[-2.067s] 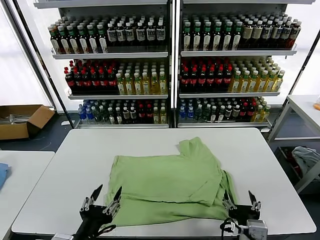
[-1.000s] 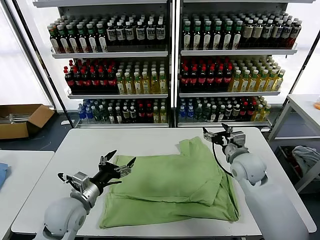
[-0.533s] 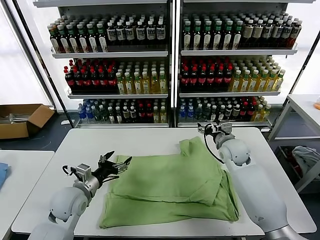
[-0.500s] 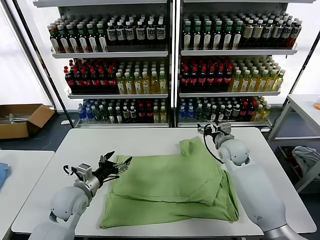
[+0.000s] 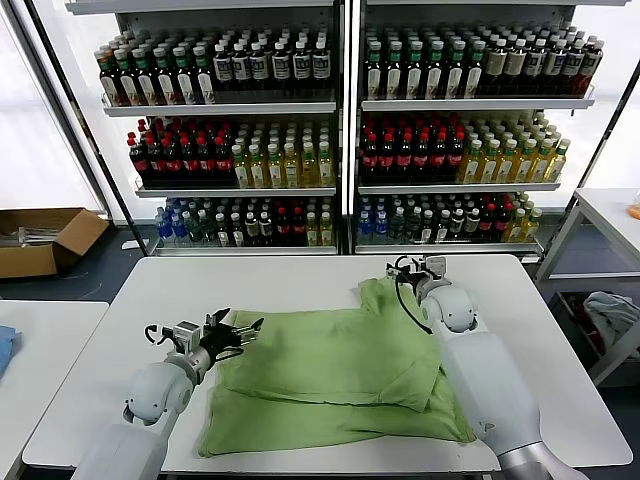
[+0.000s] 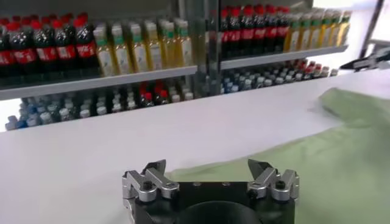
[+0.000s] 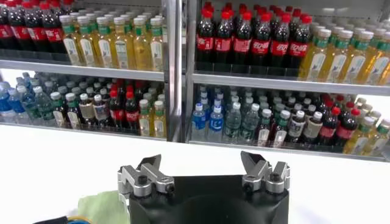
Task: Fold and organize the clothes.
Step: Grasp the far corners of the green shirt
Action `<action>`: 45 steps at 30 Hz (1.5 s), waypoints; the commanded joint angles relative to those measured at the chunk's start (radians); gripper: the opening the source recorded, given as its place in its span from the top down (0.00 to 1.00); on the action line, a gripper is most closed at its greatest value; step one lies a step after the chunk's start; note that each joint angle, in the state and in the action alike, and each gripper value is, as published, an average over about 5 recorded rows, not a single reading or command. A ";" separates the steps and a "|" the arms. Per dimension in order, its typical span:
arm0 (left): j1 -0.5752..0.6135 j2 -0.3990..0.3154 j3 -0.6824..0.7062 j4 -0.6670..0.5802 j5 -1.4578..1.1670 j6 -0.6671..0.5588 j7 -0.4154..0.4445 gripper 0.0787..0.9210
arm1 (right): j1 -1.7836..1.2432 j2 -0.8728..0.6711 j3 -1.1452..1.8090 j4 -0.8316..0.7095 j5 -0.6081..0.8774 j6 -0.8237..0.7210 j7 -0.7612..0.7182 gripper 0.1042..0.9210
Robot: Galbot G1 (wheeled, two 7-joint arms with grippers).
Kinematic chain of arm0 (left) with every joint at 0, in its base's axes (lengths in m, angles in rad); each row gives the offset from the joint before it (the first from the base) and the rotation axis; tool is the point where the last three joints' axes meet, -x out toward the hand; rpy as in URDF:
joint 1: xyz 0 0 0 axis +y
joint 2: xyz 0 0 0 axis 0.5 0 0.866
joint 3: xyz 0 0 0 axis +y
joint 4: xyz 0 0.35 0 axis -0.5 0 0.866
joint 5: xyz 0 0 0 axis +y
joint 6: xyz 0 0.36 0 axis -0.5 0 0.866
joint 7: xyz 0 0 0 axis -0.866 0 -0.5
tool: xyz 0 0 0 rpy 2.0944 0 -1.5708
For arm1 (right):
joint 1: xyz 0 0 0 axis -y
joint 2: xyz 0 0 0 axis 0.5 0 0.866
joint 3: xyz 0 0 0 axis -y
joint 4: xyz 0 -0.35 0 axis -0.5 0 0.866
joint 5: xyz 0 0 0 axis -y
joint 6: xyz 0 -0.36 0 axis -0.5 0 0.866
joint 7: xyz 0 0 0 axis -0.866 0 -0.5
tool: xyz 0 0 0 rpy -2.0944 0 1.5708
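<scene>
Lying on white table (image 5: 300,285): one green shirt (image 5: 340,375), centre. Left gripper (image 5: 236,328), fingers apart, at shirt's 10 o'clock corner. Right gripper (image 5: 410,267), fingers apart, at its 1 o'clock sleeve.

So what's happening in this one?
A two-armed robot is folding a light green T-shirt spread on a white table in front of drink shelves. The left gripper is open at the shirt's far left corner, and the right gripper is open by the raised sleeve at the far right. Neither holds the cloth yet.
</scene>
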State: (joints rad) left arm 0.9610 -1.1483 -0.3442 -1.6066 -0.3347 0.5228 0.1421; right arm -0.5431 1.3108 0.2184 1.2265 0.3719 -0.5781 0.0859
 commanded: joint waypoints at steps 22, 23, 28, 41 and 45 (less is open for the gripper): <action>-0.093 -0.017 0.020 0.206 0.020 -0.009 -0.018 0.14 | -0.025 0.041 0.013 -0.058 -0.019 0.004 -0.017 0.12; -0.082 -0.013 0.021 0.190 0.020 -0.006 -0.015 0.16 | -0.027 0.041 0.013 -0.056 -0.019 0.003 -0.016 0.12; -0.030 0.005 0.017 0.108 -0.003 0.021 -0.005 0.32 | -0.040 0.036 0.014 -0.044 -0.021 0.001 -0.014 0.12; 0.020 0.008 0.004 0.031 -0.014 0.039 -0.004 0.24 | -0.073 0.037 0.014 -0.014 -0.037 0.000 -0.009 0.12; 0.024 0.000 0.000 0.024 -0.015 0.034 -0.010 0.14 | -0.083 0.037 0.013 -0.008 -0.038 0.000 -0.008 0.12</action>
State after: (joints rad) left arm 0.9595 -1.1451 -0.3425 -1.5422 -0.3442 0.5572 0.1354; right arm -0.6148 1.3471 0.2331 1.2120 0.3357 -0.5739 0.0777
